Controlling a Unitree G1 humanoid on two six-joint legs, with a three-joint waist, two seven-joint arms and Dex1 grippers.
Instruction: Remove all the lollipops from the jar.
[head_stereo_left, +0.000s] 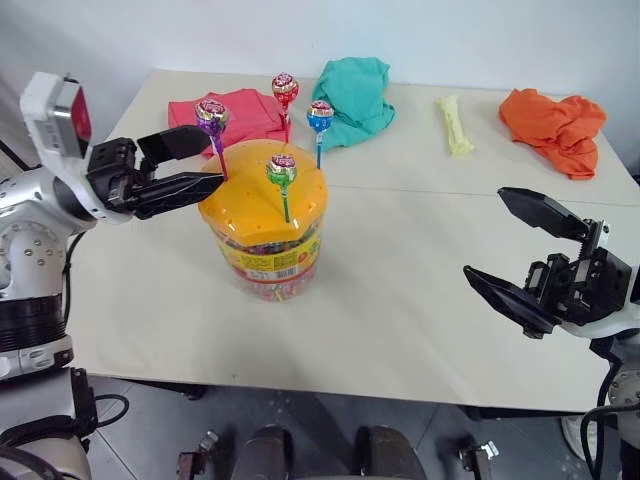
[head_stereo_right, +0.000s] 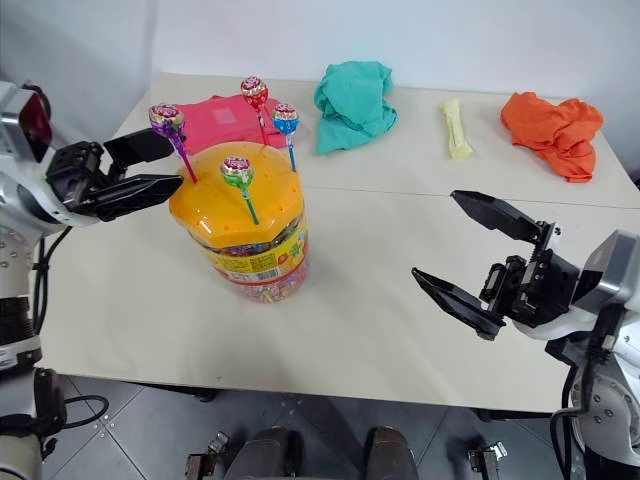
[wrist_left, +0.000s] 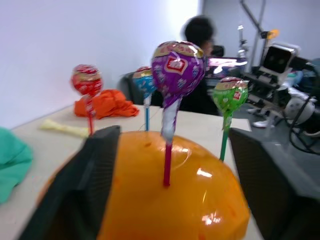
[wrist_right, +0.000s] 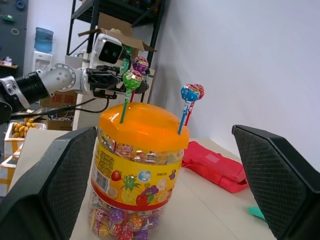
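orange-lidded jar (head_stereo_left: 262, 210), purple, red lollipops (head_stereo_left: 211, 116)

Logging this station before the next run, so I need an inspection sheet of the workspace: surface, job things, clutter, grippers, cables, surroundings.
Surface: pale table, seam across it.
Job's things: jar upright; purple lollipop, red lollipop, blue lollipop and green lollipop all standing in its orange lid.
Clutter: red cloth, teal cloth, orange cloth, pale yellow bar.
Grippers: left gripper open, fingers either side of the purple stick; right gripper open, apart from the jar.
Cables: black cable by the right arm.
Surroundings: white wall, grey floor; shelving, a seated person.
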